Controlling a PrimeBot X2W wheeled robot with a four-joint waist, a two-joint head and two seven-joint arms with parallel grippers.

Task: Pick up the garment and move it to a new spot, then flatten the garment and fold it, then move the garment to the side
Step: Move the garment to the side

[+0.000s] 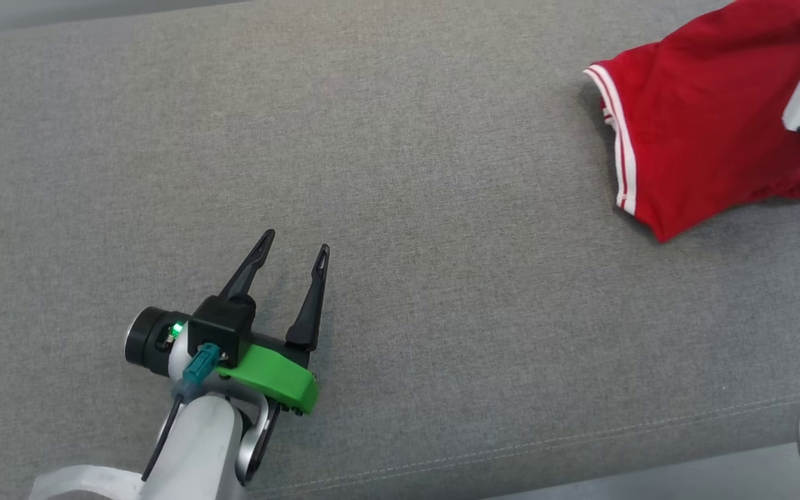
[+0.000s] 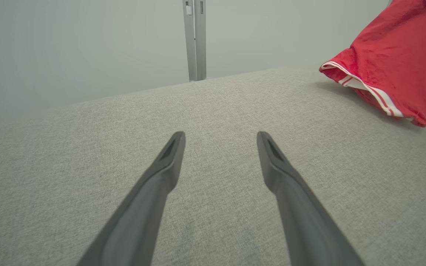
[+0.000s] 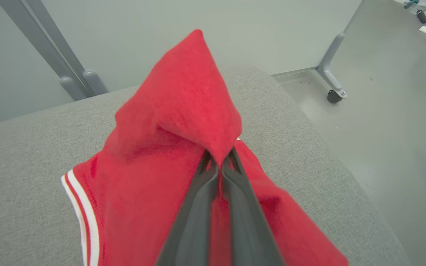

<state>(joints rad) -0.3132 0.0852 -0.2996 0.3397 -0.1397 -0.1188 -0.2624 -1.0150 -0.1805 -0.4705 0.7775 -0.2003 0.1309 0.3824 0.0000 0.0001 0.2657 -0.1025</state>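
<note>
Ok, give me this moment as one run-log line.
stage: pick-up | right end effector: shut on garment, part raised, rest on surface | left end effector: open, empty, apart from garment | fold: not begun

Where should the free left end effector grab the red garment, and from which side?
Probably the white-striped hem, coming from the robot's left. That edge faces the open left end effector, unobstructed across the cushion, while the right end effector pinches a raised fold of the garment.

Red garment (image 1: 705, 125), white-striped hem
</note>
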